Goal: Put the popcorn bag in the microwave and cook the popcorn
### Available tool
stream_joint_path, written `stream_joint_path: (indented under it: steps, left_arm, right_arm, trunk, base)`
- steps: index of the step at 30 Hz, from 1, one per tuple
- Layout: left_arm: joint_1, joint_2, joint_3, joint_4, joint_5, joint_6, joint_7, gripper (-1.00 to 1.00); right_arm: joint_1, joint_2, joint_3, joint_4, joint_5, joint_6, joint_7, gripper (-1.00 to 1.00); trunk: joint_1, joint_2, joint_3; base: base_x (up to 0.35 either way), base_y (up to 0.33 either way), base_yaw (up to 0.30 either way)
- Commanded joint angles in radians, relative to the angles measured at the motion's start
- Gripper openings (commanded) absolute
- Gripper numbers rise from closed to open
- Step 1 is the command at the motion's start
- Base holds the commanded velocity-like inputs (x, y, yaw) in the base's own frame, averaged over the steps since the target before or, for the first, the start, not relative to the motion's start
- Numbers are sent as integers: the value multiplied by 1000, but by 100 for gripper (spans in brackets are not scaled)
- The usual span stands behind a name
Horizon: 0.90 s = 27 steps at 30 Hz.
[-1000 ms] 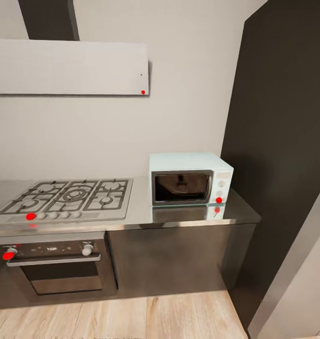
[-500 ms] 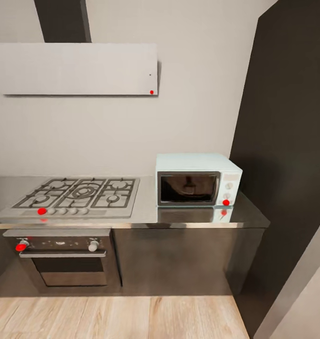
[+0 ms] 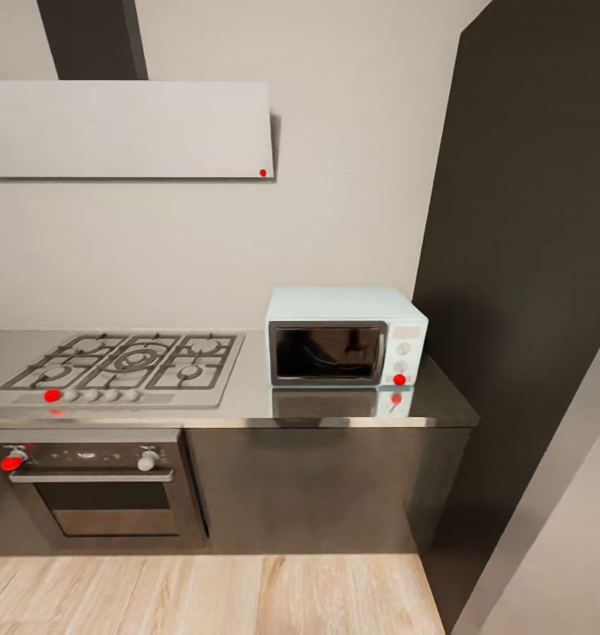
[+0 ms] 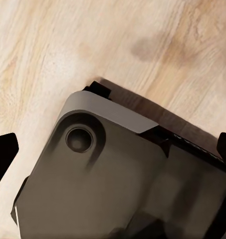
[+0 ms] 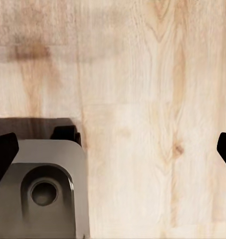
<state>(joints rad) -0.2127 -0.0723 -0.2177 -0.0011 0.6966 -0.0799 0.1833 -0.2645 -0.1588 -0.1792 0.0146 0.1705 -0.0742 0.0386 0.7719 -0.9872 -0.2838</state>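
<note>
I see the microwave [image 3: 346, 337], mint-blue with its dark glass door closed, sitting on the countertop [image 3: 247, 401] toward its right end, just beside the tall dark cabinet [image 3: 521, 291]. Bare steel separates it from the gas hob [image 3: 119, 366], with the oven [image 3: 93, 481] below. Wood floor [image 3: 247, 595] lies open before the cabinets. My left gripper [image 4: 113, 152] and right gripper [image 5: 113, 149] hang over floor and base, fingertips spread wide.
</note>
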Motion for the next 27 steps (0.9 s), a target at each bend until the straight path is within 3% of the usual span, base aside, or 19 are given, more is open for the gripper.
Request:
stream_joint_path:
  steps: [1, 5, 7, 8, 10, 13, 14, 15, 20, 24, 27]
  left_arm:
    - [0, 0, -8, 0, 8, -2, 4, 100]
    - [0, 0, -9, 0, 8, -2, 4, 100]
    - [0, 0, -9, 1, 8, -2, 4, 100]
    - [0, 0, -9, 1, 7, -1, 4, 100]
    - [0, 0, -9, 1, 6, -1, 4, 100]
    - [0, -1, -9, 1, 2, -1, 4, 100]
    - [0, -1, -9, 1, 1, -1, 4, 100]
    - [0, -1, -9, 1, 0, -1, 4, 100]
    - [0, -1, -9, 1, 0, -2, 4, 100]
    - [0, -1, -9, 0, 0, -2, 4, 100]
    - [0, -1, -9, 0, -1, -3, 4, 100]
  right_arm:
    - [-1, 3, -9, 1, 12, -8, 3, 100]
    - [-1, 32, -4, -10, 19, -7, 18, 100]
    - [-1, 77, -2, -78, 32, 4, 23, 100]
    - [-1, 105, -2, -176, 59, 43, 25, 100]
    - [-1, 123, -2, -265, 75, 100, 25, 100]
    - [-1, 156, -3, -486, 85, 263, 28, 100]
    - [-1, 164, -3, -579, 85, 329, 31, 100]
    - [-1, 178, -3, -750, 84, 446, 40, 100]
    - [-2, 220, -2, -1166, 83, 734, 88, 100]
    - [-2, 228, -2, -1401, 82, 858, 128, 100]
    - [-5, 228, -3, -1497, 82, 913, 144, 100]
  trunk:
    - [0, -1, -1]
    - [0, -1, -1]
    - [0, -1, -1]
    - [0, -1, -1]
    - [0, -1, -1]
    - [0, -1, -1]
    - [0, -1, -1]
    - [0, -1, -1]
    - [0, -1, -1]
    - [0, -1, -1]
    - [0, -1, -1]
  base:
    - [0, -23, 0]
    - [0, -6, 0]
    - [0, -1, 0]
    - [0, 0, 0]
    - [0, 0, 0]
    - [0, 0, 0]
    - [0, 0, 0]
    - [0, 0, 0]
    - [0, 0, 0]
    - [0, 0, 0]
    - [0, 0, 0]
